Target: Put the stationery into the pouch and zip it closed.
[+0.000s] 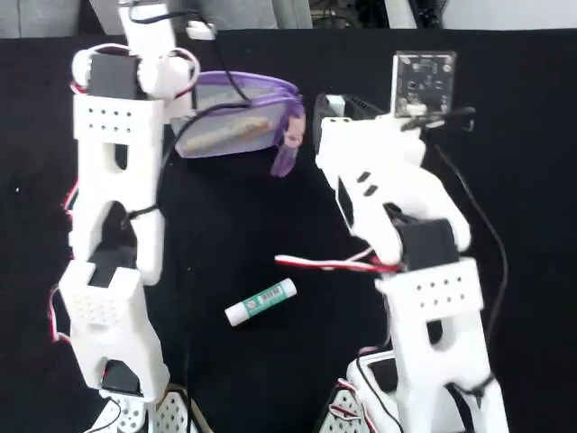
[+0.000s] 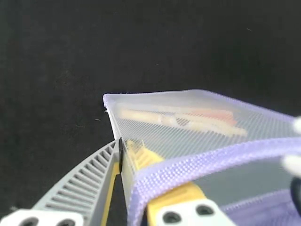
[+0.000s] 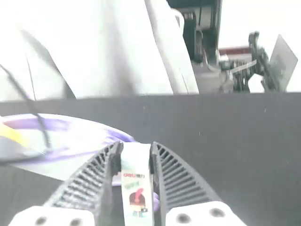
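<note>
Pinching the limp mesh pouch by its purple rim, the left hand holds it near the right hand, clenched on a rigid white stationery piece, while a smooth glue stick, probably best gripped mid-barrel, lies on the bench.

This looks like a robotics lab: a black-covered counter, white arms trailing exposed wires, a bare circuit board, cluttered equipment behind.
</note>
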